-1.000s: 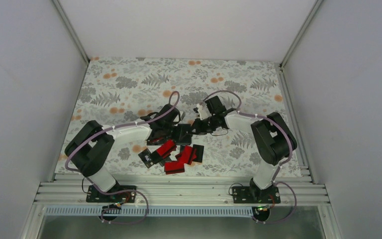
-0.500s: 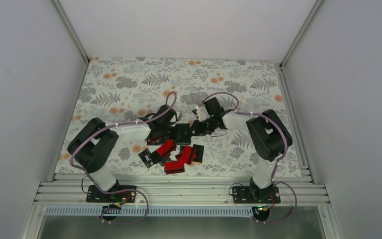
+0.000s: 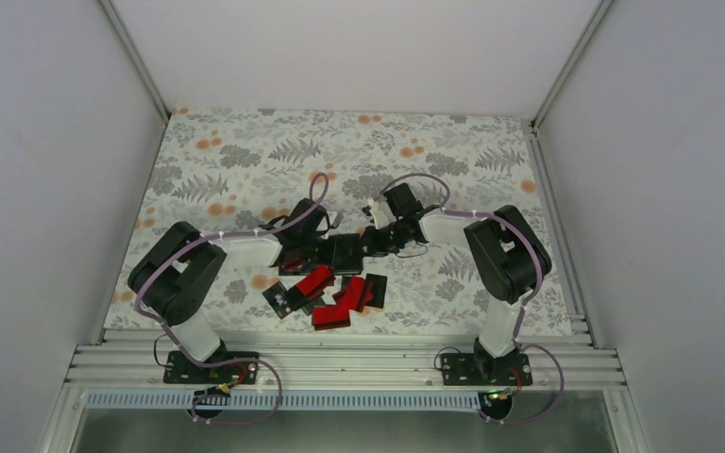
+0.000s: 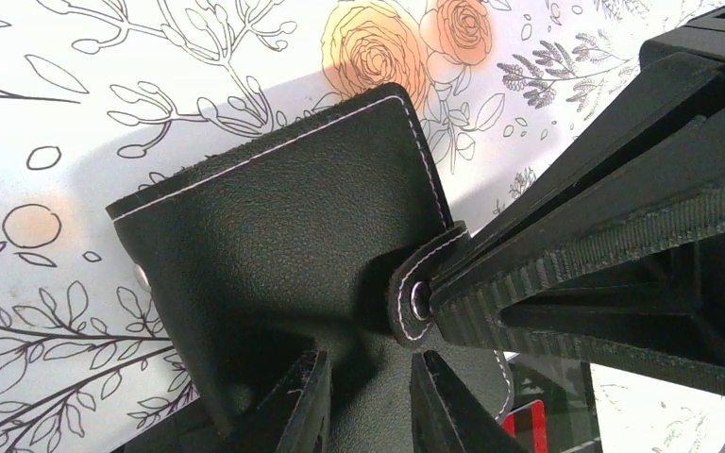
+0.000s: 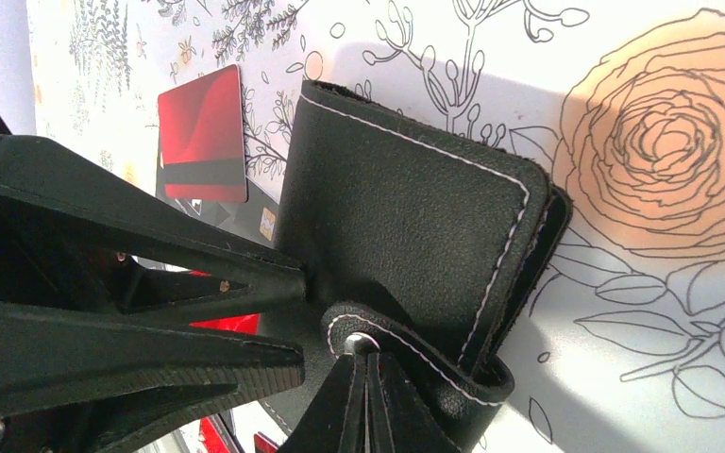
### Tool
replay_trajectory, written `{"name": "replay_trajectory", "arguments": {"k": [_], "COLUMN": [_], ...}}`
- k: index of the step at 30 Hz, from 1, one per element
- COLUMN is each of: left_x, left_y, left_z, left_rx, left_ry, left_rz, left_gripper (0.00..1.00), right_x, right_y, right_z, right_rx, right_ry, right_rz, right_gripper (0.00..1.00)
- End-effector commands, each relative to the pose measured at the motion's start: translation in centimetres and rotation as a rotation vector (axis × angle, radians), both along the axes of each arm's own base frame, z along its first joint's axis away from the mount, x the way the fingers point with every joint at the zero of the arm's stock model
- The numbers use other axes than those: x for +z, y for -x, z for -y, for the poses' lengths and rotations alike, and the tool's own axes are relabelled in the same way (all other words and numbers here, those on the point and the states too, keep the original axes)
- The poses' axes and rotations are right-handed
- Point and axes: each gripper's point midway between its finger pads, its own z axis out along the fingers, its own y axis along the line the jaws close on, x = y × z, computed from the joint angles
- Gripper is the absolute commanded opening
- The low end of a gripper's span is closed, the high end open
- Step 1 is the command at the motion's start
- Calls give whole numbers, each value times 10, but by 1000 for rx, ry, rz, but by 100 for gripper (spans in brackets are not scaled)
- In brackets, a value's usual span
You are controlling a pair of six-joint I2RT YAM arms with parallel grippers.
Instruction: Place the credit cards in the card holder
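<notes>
The black card holder [image 3: 346,255] lies closed on the floral cloth between my two grippers; it also shows in the left wrist view [image 4: 283,236] and the right wrist view [image 5: 406,208]. My right gripper [image 5: 366,363] is shut on the holder's snap strap [image 5: 406,354] and lifts its tab off the cover. My left gripper [image 4: 370,363] is open, its fingertips [image 4: 313,396] resting on the holder's cover, close to the strap. In the top view the left gripper [image 3: 326,250] and right gripper [image 3: 365,245] meet over the holder. Red and black credit cards [image 3: 335,294] lie in a loose pile just in front.
One red card [image 5: 203,132] lies beside the holder's near edge, under my left gripper. A black card [image 3: 278,298] sits at the pile's left end. The cloth [image 3: 245,160] stretches far behind. White walls stand on three sides, and a metal rail [image 3: 340,363] lines the near edge.
Both wrists have moved slightly down over the holder. The holder and the pile of cards have stayed in place.
</notes>
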Motion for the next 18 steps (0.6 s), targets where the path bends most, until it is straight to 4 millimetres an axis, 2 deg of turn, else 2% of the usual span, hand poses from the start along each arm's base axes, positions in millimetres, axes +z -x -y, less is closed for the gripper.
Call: {"name": "replay_trajectory", "arguments": {"k": [1, 18], "left_x": [-8, -21], "left_y": [-2, -7], "left_z": [2, 3], "left_rx": [1, 4], "left_ry": [22, -6], "left_rz": [-15, -53], "left_gripper": [22, 19], "right_x": [-9, -21], "right_y": [3, -3], "right_z": [-6, -7], "right_rx": [25, 25], "right_ry": [17, 109], "right_rz": [-2, -24], "right_gripper": [4, 4]}}
